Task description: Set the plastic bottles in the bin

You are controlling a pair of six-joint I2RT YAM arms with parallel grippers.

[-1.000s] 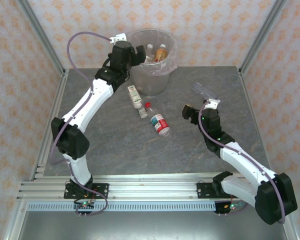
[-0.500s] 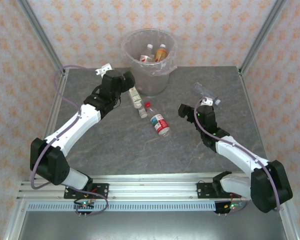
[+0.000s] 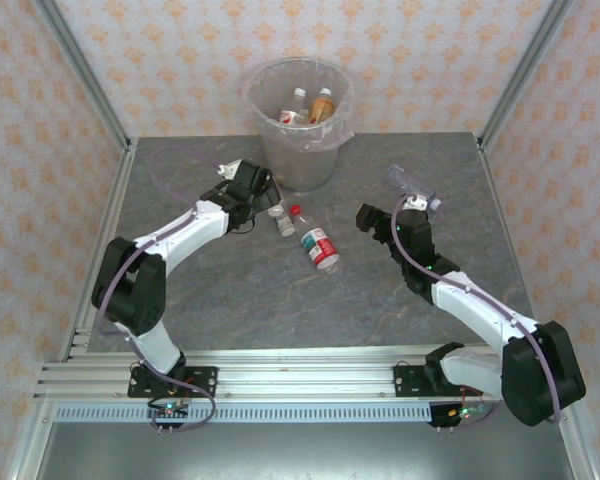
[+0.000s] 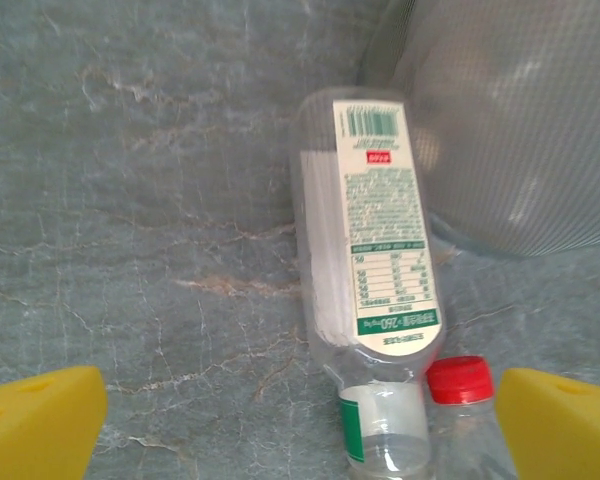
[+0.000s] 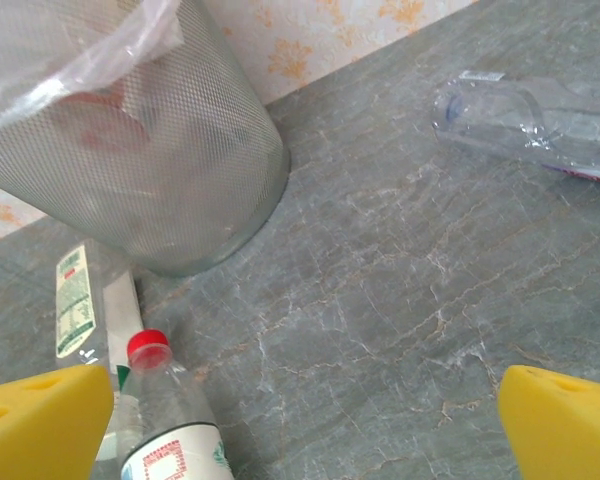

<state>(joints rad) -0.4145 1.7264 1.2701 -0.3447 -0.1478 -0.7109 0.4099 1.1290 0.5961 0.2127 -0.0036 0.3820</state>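
Top: bin [image 3: 298,150] at far centre, holds two bottles [image 3: 310,105]; left gripper [image 3: 265,198] low at white-label bottle [image 3: 280,215] on table [image 3: 230,290], red-cap bottle [image 3: 318,245] beside, clear bottle [image 3: 412,185] near right gripper [image 3: 372,225]. Left wrist: spread wide, frames white-label bottle lying by bin. Right wrist: spread wide, pinches nothing, faces bin.
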